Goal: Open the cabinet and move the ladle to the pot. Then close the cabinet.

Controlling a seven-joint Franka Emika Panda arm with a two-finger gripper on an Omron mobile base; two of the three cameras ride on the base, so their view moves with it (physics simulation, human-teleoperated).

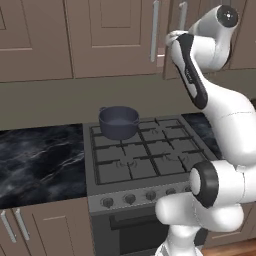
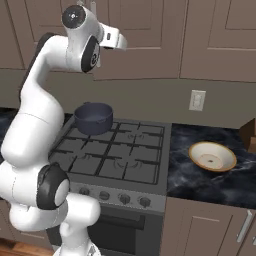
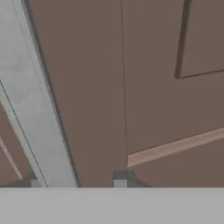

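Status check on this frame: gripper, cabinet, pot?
Gripper open around cabinet handle. Cabinet doors not yet open. Pot on stove's back-left burner.

You're looking at a home kitchen: gas stove (image 1: 142, 155) mid-frame, black marble bench (image 1: 40, 162) at left, brown wall cabinets (image 1: 100, 35) along the top.

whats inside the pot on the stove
The pot on the back left burner of the stove looks empty: bare dark inner wall and floor. The near wall hides part of the floor.

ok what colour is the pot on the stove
Dark blue-grey; the pot shows best in the left base view, on the stove's back-left burner.
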